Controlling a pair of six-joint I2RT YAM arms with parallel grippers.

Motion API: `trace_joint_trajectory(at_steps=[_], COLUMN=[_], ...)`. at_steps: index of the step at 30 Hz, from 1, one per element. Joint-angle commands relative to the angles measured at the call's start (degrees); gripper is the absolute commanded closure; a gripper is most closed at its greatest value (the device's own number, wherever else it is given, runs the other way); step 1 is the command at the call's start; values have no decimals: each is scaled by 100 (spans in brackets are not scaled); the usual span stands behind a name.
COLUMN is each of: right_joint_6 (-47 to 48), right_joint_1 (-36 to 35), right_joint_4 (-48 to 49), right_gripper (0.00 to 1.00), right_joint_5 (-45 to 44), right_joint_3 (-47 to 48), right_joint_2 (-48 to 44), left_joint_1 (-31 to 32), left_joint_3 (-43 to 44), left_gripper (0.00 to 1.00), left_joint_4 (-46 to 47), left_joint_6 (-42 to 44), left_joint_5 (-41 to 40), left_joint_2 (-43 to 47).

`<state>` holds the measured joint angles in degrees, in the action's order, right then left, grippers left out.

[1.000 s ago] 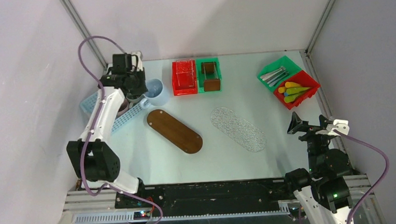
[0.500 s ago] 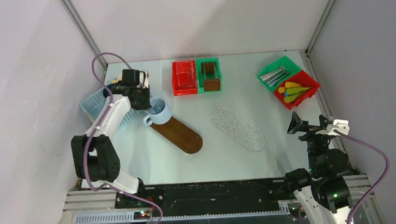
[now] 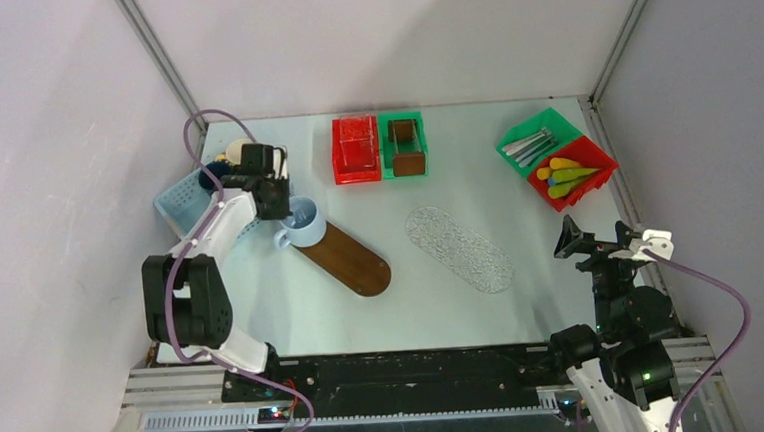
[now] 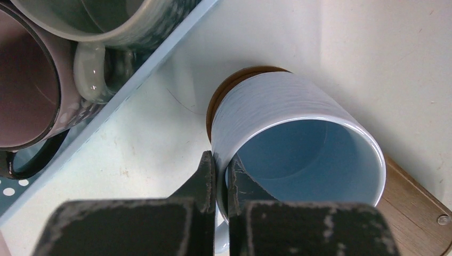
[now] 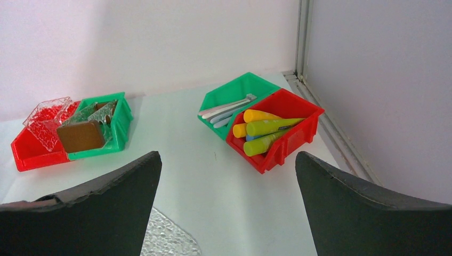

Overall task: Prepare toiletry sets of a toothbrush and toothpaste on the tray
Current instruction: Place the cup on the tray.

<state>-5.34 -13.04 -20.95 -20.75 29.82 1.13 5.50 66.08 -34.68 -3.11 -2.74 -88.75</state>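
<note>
My left gripper has its jaws pinched shut on the near wall of a light blue mug, with one finger inside the rim and one outside. Over the last second I have lowered that mug towards the rounded end of the wooden tray. The mug's base is now just ahead of the jaws, over that end of the tray (I cannot tell whether it rests there or hangs slightly above). To the left of the jaws, other mugs sit in the basket.

My right gripper has not moved. Its jaws stand wide apart and hold nothing. Ahead of them and slightly to the left, well apart, the toothbrushes lie in a green bin. The coloured tubes lie in the red bin touching it.

I judge the mug is meant as a holder for one set. No brush or tube is on the tray yet, so the main work is still ahead.
</note>
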Motion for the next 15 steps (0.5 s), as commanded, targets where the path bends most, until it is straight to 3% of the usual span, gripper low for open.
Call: trace_joint_trajectory(at_steps=[1, 10, 15], right_joint_6=[106, 107, 113], right_joint_1=[-1, 14, 15], right_joint_4=[212, 205, 203], right_gripper=[1, 1, 1], right_joint_5=[42, 34, 46], right_joint_3=[-7, -5, -8], right_joint_2=[97, 81, 68], left_joint_1=[-39, -43, -43], left_joint_3=[29, -93, -191], left_gripper=[100, 98, 82], left_joint_4=[521, 487, 488], left_joint_6=[123, 194, 217], left_joint_5=[106, 82, 40], left_joint_2=[9, -118, -41])
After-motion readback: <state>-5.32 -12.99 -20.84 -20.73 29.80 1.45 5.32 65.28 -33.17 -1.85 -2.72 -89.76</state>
